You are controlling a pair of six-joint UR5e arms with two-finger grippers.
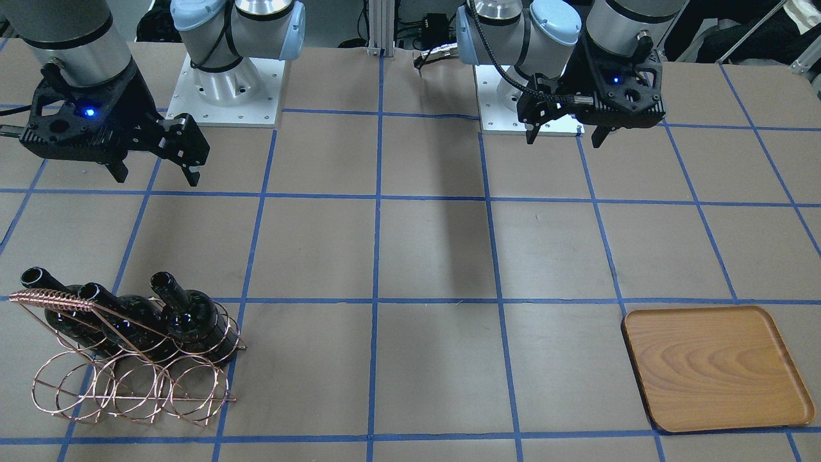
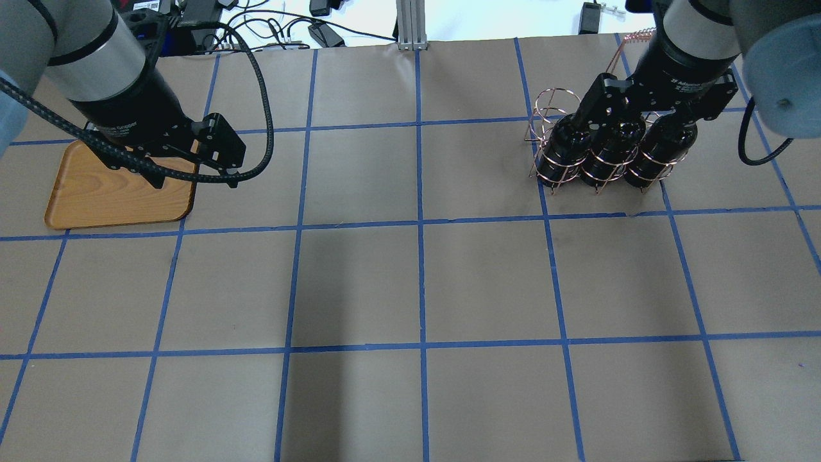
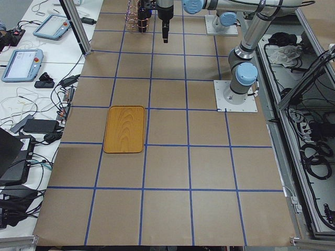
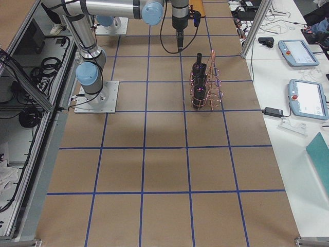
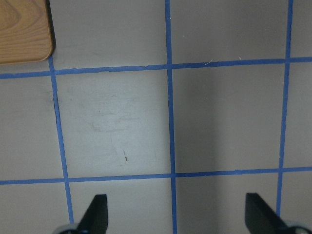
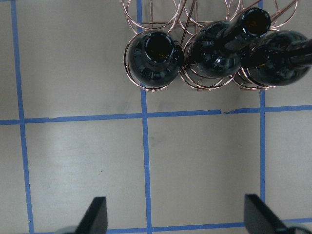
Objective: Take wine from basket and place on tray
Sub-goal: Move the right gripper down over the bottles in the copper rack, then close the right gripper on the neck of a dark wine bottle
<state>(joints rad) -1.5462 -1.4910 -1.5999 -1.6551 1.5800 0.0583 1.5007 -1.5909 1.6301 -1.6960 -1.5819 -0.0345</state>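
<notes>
Standing on the table [image 1: 436, 256] at the robot's right side, the basket [image 1: 131, 385] holds 3 wine bottles [image 1: 186, 317] side by side. Each bottle sits in its own wire loop of the upper row. All 3 are upright, with the necks pointing straight up. In the right wrist view their shoulders are very close together, and I cannot tell if the glass touches. The twisted handle of the basket crosses in front of 2 of the necks in the front-facing view.

The right gripper [image 6: 175, 219] hangs above the table on the robot's side of the basket. Its 2 fingers are spread wide and grip nothing, and the bottle mouths lie just ahead of it.

The tray [image 1: 715, 369] lies flat at the robot's left side, well apart from the basket, and its wood grain shows over the whole face. The left gripper [image 5: 178, 222] hovers over the table near 1 corner of the tray, its fingers also spread wide, with only the taped table surface between them.
</notes>
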